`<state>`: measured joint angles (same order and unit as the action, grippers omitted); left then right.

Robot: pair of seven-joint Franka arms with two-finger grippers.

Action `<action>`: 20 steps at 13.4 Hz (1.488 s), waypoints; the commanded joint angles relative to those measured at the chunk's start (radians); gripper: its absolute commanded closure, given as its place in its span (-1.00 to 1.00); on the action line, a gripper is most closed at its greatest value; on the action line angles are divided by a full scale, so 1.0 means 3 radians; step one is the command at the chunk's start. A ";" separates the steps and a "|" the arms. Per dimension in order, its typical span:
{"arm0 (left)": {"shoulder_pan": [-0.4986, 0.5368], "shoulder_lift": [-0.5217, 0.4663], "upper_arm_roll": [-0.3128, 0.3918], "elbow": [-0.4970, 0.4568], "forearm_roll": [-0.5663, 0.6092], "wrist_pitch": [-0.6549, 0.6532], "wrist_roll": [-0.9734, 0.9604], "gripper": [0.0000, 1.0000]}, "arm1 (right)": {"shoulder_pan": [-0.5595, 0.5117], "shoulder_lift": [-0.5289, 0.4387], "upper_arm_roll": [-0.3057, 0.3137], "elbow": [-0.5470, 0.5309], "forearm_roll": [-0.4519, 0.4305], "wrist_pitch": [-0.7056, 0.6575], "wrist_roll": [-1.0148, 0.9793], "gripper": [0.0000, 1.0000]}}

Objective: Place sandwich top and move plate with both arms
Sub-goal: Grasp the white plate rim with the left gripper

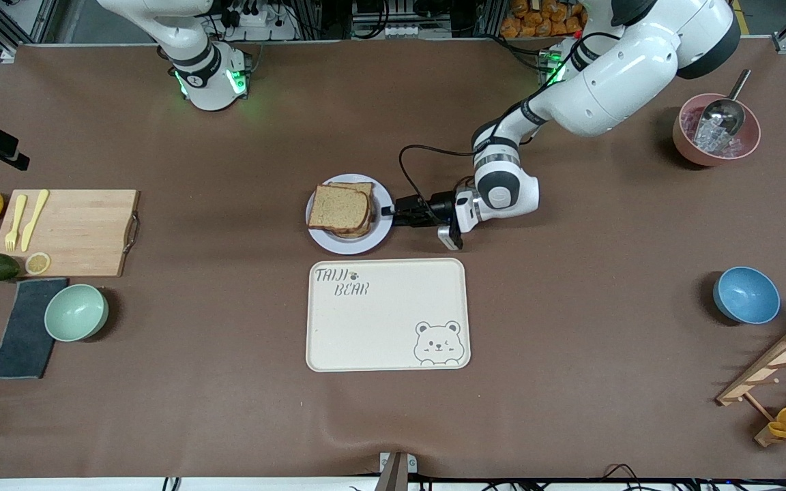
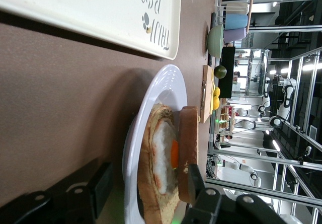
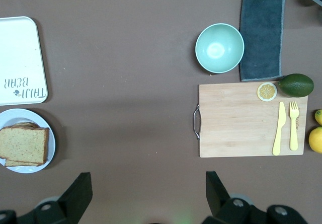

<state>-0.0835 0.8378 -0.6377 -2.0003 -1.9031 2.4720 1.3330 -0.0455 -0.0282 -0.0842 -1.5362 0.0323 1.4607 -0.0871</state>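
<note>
Lying nearest the front camera, the cream tray (image 1: 387,314) is just beside the plate (image 1: 318,236), on which the sandwich top (image 1: 338,206) caps the egg slice. The plate's rim is straddled by the left gripper (image 1: 389,211), fingers part-open. The right gripper (image 3: 146,194), fingers wide, waits high over the table.

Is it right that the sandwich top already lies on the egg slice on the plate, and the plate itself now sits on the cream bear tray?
Not quite. The sandwich top does lie over the egg slice on the plate, but the plate rests on the brown table cover, beside the bear tray and farther from the front camera. The front view shows it.
</note>
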 commanded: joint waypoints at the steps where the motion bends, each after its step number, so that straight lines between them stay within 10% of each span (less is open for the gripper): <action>1: 0.0023 0.0086 -0.0022 0.0005 -0.0114 -0.0038 0.0210 -0.24 | 0.0014 0.0028 -0.0001 0.0079 -0.0052 -0.0052 -0.0032 -1.00; 20: 0.0007 0.0393 0.0029 0.0056 -0.0109 -0.0238 0.0941 1.00 | 0.0003 0.0038 -0.0006 0.0084 -0.0082 -0.0022 -0.0027 -1.00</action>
<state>-0.0786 0.8832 -0.6371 -2.0035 -1.9032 2.4111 1.5298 -0.0455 -0.0273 -0.0846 -1.5361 0.0208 1.4611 -0.0882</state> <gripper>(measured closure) 0.947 0.000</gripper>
